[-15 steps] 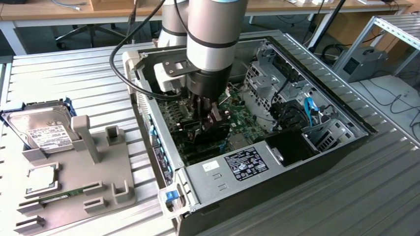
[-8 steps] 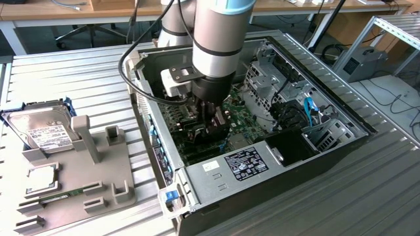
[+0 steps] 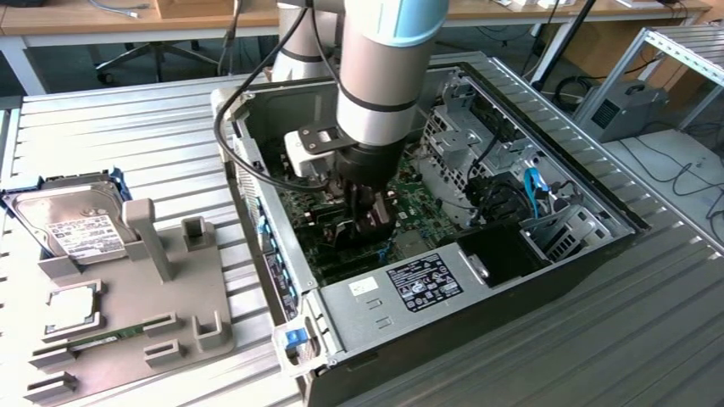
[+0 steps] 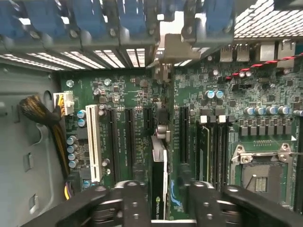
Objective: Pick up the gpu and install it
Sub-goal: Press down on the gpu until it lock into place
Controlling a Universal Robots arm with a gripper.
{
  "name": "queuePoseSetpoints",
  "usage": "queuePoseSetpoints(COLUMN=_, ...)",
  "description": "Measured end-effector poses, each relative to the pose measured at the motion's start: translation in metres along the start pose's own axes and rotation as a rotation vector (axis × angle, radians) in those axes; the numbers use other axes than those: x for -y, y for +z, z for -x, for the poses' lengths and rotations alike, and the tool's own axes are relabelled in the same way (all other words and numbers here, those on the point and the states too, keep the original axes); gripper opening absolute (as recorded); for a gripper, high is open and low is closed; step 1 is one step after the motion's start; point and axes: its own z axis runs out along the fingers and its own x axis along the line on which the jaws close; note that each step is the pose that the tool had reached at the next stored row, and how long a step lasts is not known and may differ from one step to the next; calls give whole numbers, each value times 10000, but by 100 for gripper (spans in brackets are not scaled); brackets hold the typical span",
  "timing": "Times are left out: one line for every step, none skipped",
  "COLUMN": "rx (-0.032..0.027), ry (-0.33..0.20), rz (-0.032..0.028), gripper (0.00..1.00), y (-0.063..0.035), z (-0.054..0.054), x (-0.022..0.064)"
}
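Observation:
The gpu point(image 4: 159, 184) stands edge-on in a black slot of the green motherboard point(image 4: 128, 94), and I see it as a thin dark card with a logo on its edge. My gripper point(image 4: 163, 191) is open just above it, with one black finger point(image 4: 130, 201) on each side of the card and a small gap to each. In the exterior view the arm reaches straight down into the open computer case point(image 3: 531, 144), and the gripper point(image 3: 368, 225) is low over the board.
Inside the case are a white slot point(image 4: 93, 142), a yellow and black cable bundle point(image 4: 42, 113), the processor socket point(image 4: 260, 175) and the power supply point(image 3: 419, 284). On the exterior view's left, a grey holder point(image 3: 192, 305) carries a hard drive point(image 3: 74, 225) and a memory stick point(image 3: 102, 339).

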Motion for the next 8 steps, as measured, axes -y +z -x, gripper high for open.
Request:
queuePoseSetpoints(rx=-1, ry=8, rz=0, gripper=34, y=18, z=0, x=4)
queuePoseSetpoints(rx=-14, ry=18, rz=6, gripper=34, y=35, z=-2, x=8)
queuePoseSetpoints(rx=-23, ry=25, rz=10, gripper=27, y=50, z=-3, x=10)
queuePoseSetpoints(rx=-18, ry=31, rz=7, gripper=26, y=73, z=-2, x=10)
queuePoseSetpoints(rx=-8, ry=34, rz=0, gripper=26, y=89, z=0, x=10)
queuePoseSetpoints(rx=-45, ry=32, rz=0, gripper=26, y=90, z=4, x=10)
queuePoseSetpoints(rx=-70, ry=30, rz=-3, gripper=26, y=91, z=4, x=11)
queuePoseSetpoints(rx=-80, ry=30, rz=-3, gripper=26, y=88, z=4, x=12)
